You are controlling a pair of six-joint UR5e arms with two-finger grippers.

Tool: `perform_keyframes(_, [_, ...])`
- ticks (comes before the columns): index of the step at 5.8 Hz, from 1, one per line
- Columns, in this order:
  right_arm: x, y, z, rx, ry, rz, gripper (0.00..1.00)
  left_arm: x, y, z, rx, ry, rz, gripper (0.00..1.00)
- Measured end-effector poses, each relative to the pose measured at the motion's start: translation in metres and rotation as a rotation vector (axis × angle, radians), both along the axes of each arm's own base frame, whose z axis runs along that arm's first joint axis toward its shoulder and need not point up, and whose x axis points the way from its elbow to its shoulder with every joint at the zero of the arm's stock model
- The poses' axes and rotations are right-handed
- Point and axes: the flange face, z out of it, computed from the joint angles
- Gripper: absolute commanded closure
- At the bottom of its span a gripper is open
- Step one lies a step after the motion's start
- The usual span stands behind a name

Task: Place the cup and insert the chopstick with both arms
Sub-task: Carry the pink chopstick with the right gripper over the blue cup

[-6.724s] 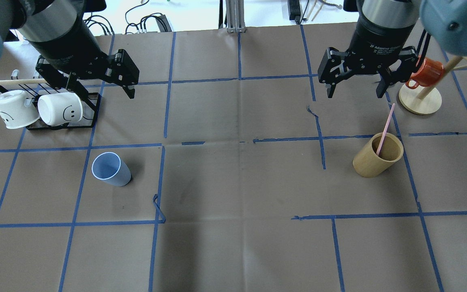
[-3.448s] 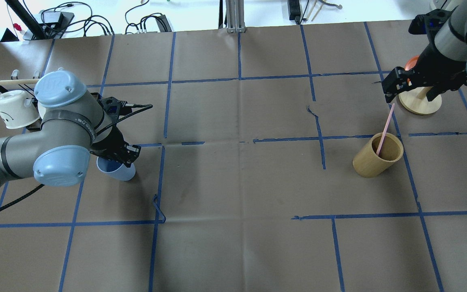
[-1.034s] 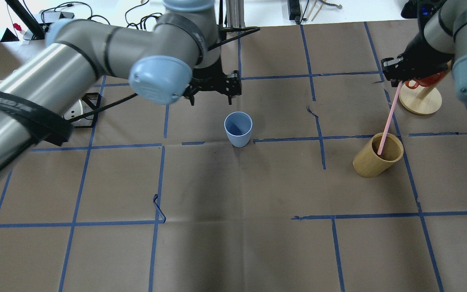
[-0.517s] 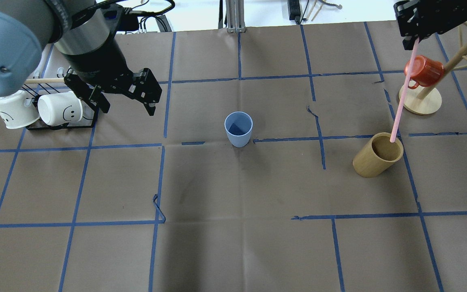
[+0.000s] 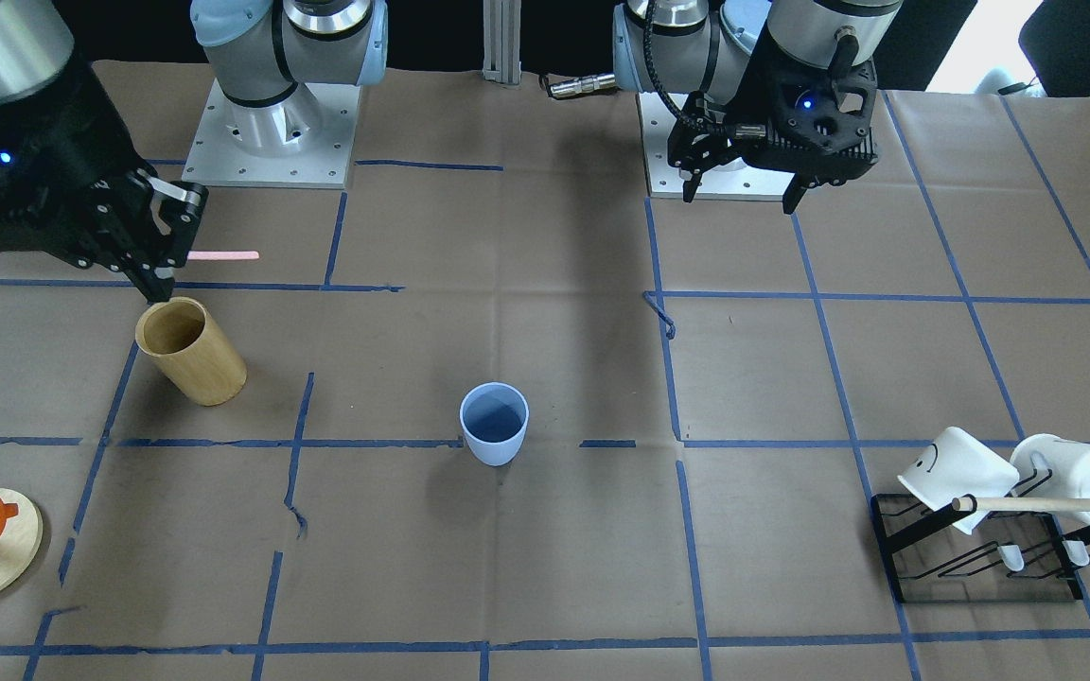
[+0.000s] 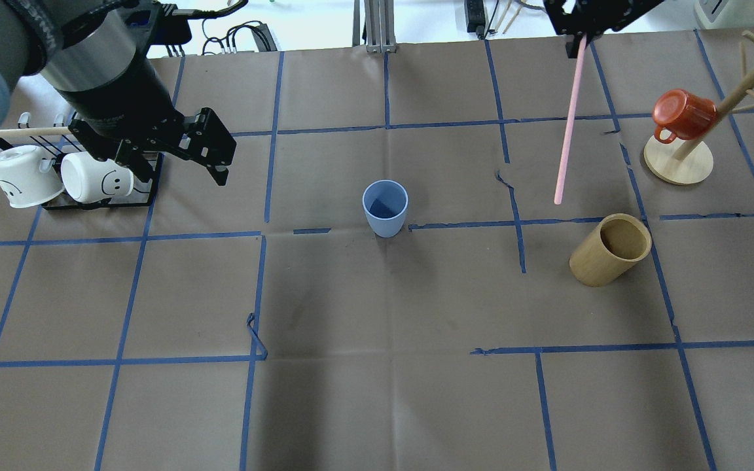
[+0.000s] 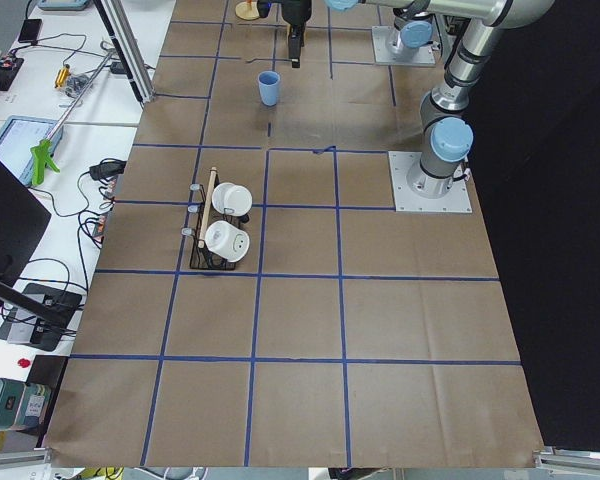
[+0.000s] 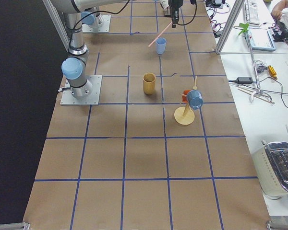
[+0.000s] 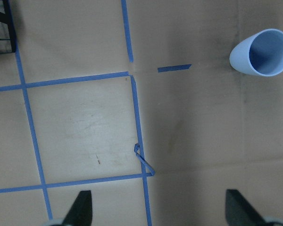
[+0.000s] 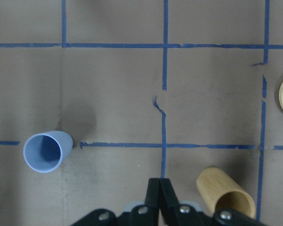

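The light-blue cup (image 6: pixel 385 208) stands upright and empty at the table's middle; it also shows in the front view (image 5: pixel 494 423) and both wrist views (image 9: pixel 264 52) (image 10: pixel 45 151). My right gripper (image 6: pixel 576 36) is shut on the top end of the pale-pink chopstick (image 6: pixel 568 124). The chopstick hangs in the air, its lower tip up and left of the tan wooden cylinder (image 6: pixel 610 248) and right of the cup. My left gripper (image 6: pixel 180 171) is open and empty, raised beside the mug rack, left of the cup; its fingertips (image 9: pixel 82 212) stand wide apart.
A black rack (image 6: pixel 99 201) with two white smiley mugs and a wooden dowel sits at the far left. A wooden mug tree (image 6: pixel 678 163) with a red mug (image 6: pixel 678 112) stands at the far right. Blue tape lines grid the brown table.
My right gripper has lifted the chopstick clear of the tan cylinder and carried it left, toward the cup. My left gripper, having let go of the cup at the middle, has drawn back toward the rack.
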Motion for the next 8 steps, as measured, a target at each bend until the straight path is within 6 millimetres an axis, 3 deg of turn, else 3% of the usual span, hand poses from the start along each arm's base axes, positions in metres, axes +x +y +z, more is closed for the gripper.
perform_keyframes(2, [0.088,-0.045,-0.019,-0.015,-0.016,-0.044,0.92,0.034,-0.017,0.002,-0.006,0.001,0.096,0.01])
perform_keyframes(4, [0.163,-0.072,-0.067,-0.041,-0.043,-0.075,0.92,0.057,-0.018,0.012,-0.033,-0.004,0.139,0.01])
perform_keyframes(5, [0.185,-0.078,-0.094,-0.027,-0.042,-0.071,0.93,0.064,-0.023,0.002,-0.021,-0.005,0.152,0.01])
perform_keyframes(7, [0.200,-0.076,-0.138,0.018,-0.023,-0.058,0.93,0.068,-0.036,-0.023,0.022,-0.005,0.157,0.01])
perform_keyframes(8, [0.199,-0.073,-0.155,0.035,-0.011,-0.057,0.80,0.065,-0.036,-0.024,0.026,-0.005,0.151,0.01])
